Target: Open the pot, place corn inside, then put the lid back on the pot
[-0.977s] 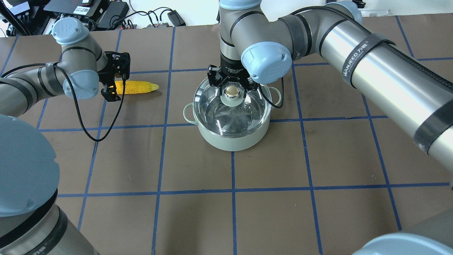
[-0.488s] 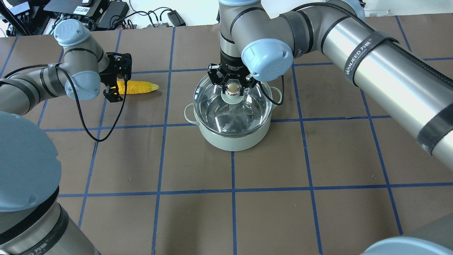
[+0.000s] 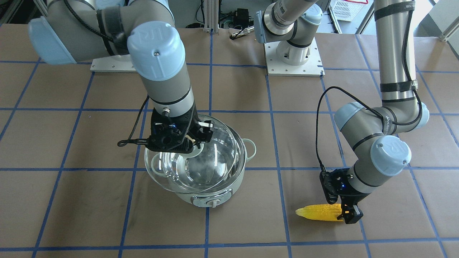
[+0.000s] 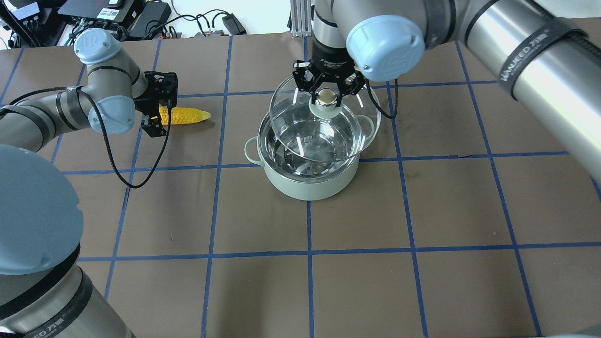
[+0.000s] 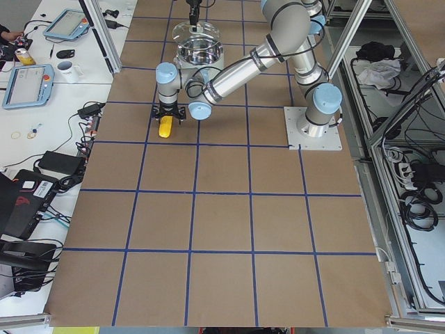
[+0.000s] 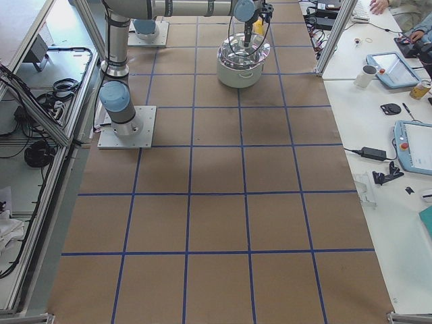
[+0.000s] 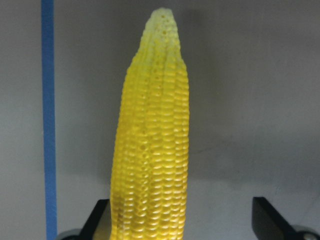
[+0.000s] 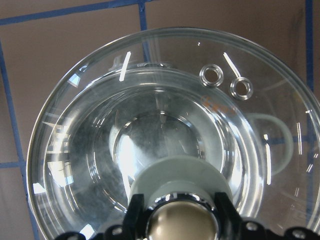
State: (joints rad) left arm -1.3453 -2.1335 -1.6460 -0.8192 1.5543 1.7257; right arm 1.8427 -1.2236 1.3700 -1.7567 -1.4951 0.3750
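Observation:
The mint-green pot (image 4: 310,185) stands mid-table, its steel inside showing. My right gripper (image 4: 327,96) is shut on the beige knob (image 8: 180,220) of the glass lid (image 4: 300,124) and holds the lid tilted above the pot's far rim. In the front view the lid (image 3: 200,161) hangs over the pot (image 3: 211,195). The yellow corn (image 4: 185,115) lies on the table to the left. My left gripper (image 4: 157,116) is open and straddles its thick end. The left wrist view shows the corn (image 7: 150,165) between the fingers (image 7: 265,215), nearer the left one.
The brown table cover (image 4: 375,211) is marked with blue tape lines. The pot's loop handles (image 4: 251,150) stick out to each side, and its control knob (image 3: 214,203) faces the front camera. Cables and electronics (image 4: 117,14) lie beyond the far edge.
My right gripper has lifted the lid off the pot, up and toward the far side. My left gripper has edged slightly right along the corn's thick end.

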